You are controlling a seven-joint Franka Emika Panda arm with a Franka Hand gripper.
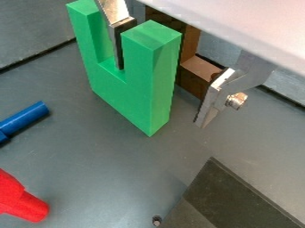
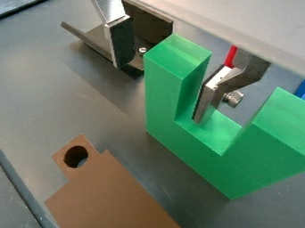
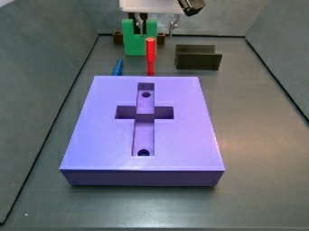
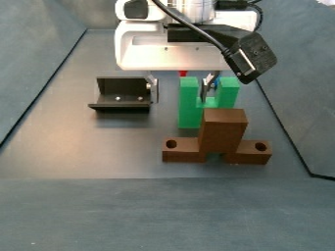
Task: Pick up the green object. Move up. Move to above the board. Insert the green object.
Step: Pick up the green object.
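The green object [image 1: 134, 80] [image 2: 209, 134] stands upright on the floor as a bright green block with a deep slot between two prongs. My gripper [image 1: 163, 89] [image 2: 165, 93] is open and straddles one prong. One silver finger [image 1: 116, 22] sits down in the slot. The other finger [image 1: 220, 96] hangs outside the prong with a gap to it. In both side views the gripper [image 4: 203, 80] is low over the green object [image 3: 130, 38] [image 4: 197, 106]. The board [image 3: 108, 135], a large purple-blue slab with a cross recess and two holes, lies nearer the camera in a side view.
A brown wooden-looking piece [image 4: 222, 137] [image 2: 102, 191] stands right beside the green object. A red peg [image 3: 151, 52] [image 1: 18, 200] and a blue piece [image 3: 118, 66] [image 1: 21, 118] are close by. The dark olive block [image 3: 198, 57] and the fixture [image 4: 124, 95] sit further off.
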